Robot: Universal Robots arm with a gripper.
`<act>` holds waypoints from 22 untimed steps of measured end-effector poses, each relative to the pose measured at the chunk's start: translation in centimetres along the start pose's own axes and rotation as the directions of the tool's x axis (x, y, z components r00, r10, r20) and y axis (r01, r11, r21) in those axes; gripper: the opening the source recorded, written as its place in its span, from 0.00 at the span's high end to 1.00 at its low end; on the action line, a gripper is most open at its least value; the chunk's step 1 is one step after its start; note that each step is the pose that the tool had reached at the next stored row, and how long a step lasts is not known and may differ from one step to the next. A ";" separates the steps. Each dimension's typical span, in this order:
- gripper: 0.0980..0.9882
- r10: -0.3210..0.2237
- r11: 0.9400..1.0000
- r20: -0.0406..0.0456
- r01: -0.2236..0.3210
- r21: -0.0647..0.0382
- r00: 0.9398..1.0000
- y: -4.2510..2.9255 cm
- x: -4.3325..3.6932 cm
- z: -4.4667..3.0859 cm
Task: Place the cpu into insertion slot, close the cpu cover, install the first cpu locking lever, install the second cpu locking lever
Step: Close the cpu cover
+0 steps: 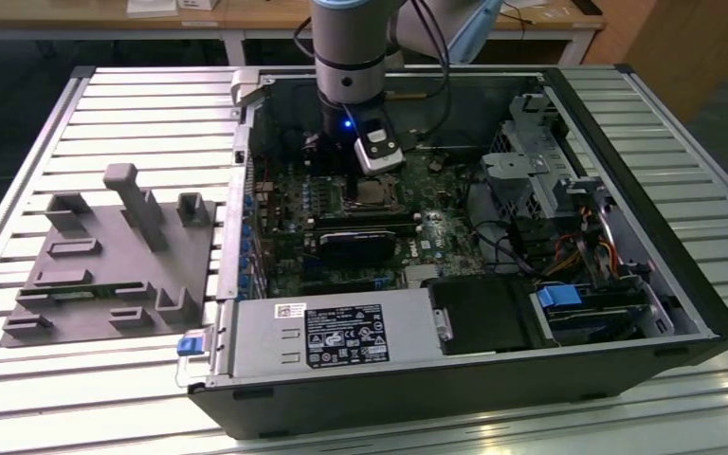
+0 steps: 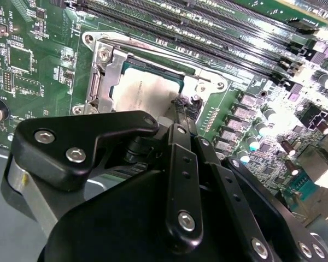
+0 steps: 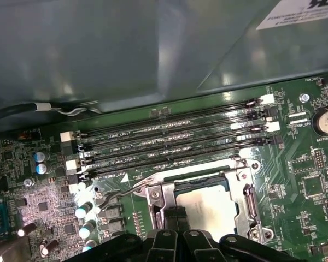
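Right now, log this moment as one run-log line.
silver-grey square chip: seated in black-framed socket | silver metal cover frame: down | end effector: at socket edge

The grey arm (image 1: 352,47) hung almost straight down from twelve o'clock in the exterior view, its wrist upright. Its black end effector (image 1: 367,180) pointed downward. In both wrist views the fingers (image 2: 181,164) (image 3: 169,218) sat pressed together, side by side.

Setting: robotics lab or workshop. Evidence: slatted aluminium counter (image 1: 124,114), opened computer case (image 1: 465,389), grey fixture plate (image 1: 86,275), robot arm (image 1: 354,38), wooden desks (image 1: 276,17) behind.
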State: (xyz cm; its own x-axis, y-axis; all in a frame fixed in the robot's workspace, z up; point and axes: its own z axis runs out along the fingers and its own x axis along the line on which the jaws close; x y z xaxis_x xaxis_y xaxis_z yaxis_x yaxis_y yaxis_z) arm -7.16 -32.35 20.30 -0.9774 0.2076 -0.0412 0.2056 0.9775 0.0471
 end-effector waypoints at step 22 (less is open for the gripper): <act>1.00 -0.070 0.997 -0.006 0.070 -0.021 0.998 0.06 0.18 0.43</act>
State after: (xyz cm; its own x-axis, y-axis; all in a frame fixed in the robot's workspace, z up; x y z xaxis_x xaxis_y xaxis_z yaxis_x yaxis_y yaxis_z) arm -7.30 -32.23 19.86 -0.9896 0.1384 -0.0381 0.1357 0.9886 0.0647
